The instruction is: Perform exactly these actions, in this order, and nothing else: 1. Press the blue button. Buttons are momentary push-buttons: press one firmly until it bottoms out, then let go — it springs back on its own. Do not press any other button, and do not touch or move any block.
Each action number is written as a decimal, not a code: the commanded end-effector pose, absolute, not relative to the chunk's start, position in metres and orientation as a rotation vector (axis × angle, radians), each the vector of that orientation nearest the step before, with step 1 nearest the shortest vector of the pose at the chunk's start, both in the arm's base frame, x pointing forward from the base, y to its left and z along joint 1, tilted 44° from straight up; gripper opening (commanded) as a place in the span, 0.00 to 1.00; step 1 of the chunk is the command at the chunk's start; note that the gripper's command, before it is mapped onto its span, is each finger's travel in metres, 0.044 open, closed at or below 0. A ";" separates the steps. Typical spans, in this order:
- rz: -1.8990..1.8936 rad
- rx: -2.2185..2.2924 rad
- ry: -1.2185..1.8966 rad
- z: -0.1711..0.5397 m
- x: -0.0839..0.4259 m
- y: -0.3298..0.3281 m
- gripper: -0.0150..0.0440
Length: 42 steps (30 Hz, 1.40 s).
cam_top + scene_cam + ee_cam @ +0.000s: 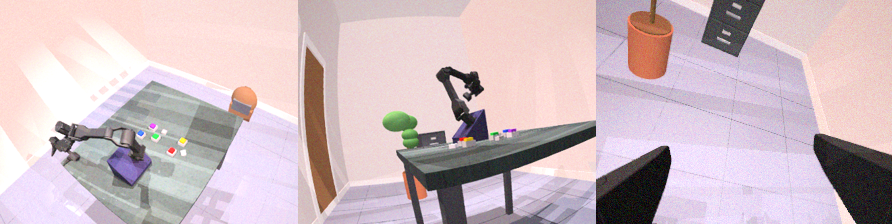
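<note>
The blue button (140, 133) (505, 131) sits on a white base on the table, between the purple button and the arm's purple wedge mount, with the green button beside it. My gripper (59, 159) (743, 147) is open and empty. It hangs high in the air, far to the left of the blue button in the top view, around the table's left corner. The wrist view shows only floor, wall and furniture between the wide-apart fingers; no button shows there.
Other buttons are purple (152, 126) (512, 130), green (155, 136) (494, 134), yellow (182, 140) (468, 139) and red (171, 150). Two small white blocks (164, 132) (183, 153) lie among them. The purple wedge (129, 169) (481, 126) carries the arm.
</note>
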<state>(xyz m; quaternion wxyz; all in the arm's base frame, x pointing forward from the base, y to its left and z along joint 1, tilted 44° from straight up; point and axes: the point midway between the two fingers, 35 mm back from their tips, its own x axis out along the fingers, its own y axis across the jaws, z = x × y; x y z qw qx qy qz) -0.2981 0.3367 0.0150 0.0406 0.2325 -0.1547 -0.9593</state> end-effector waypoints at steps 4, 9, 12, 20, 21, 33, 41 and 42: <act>-3.023 0.950 -0.913 -0.009 -0.241 0.365 0.93; -2.999 1.228 -1.595 -0.039 -0.155 0.383 0.93; -2.865 1.381 -2.105 -0.056 -0.095 0.381 0.93; -1.884 1.596 -3.480 -0.081 0.054 0.322 0.93; -1.688 1.600 -3.630 -0.082 0.070 0.310 0.93; 1.583 1.292 -4.088 -0.048 0.203 0.113 0.93; 1.889 1.251 -3.964 -0.040 0.209 0.092 0.93; 1.889 1.251 -3.964 -0.042 0.209 0.091 0.89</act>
